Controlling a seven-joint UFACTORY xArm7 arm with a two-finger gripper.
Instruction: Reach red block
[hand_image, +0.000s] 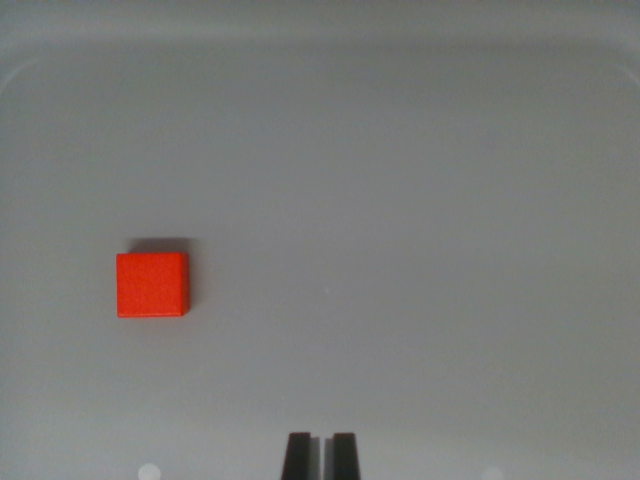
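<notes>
the red block (151, 285) sits flat on the pale grey table (420, 200), square to the camera, with a thin shadow along its far edge, so the light seems to come from the near side. nothing else lies near it (the grey surface is bare all around it, apart from two faint bright spots low down at the frame's bottom edge, probably reflections). a softly curved border shows along the top and corners, which may be a raised rim, though i cannot say for sure.

taking the block as the landmark: the pincer (320, 455) pokes in at the bottom middle of the wrist view, well apart from the block, off toward the wrist view's right of it and nearer the camera. its two dark fingertips (297, 455) stand almost together, only a narrow slit between them, and they grip nothing. that near-closed stance makes sense to me for a reach rather than a grasp, since only a touch or a hover is asked for.

by my reckoning the reach is barely begun: the block is off-centre, so the arm would have to travel toward the wrist view's left and forward until the tips line up over the block.
</notes>
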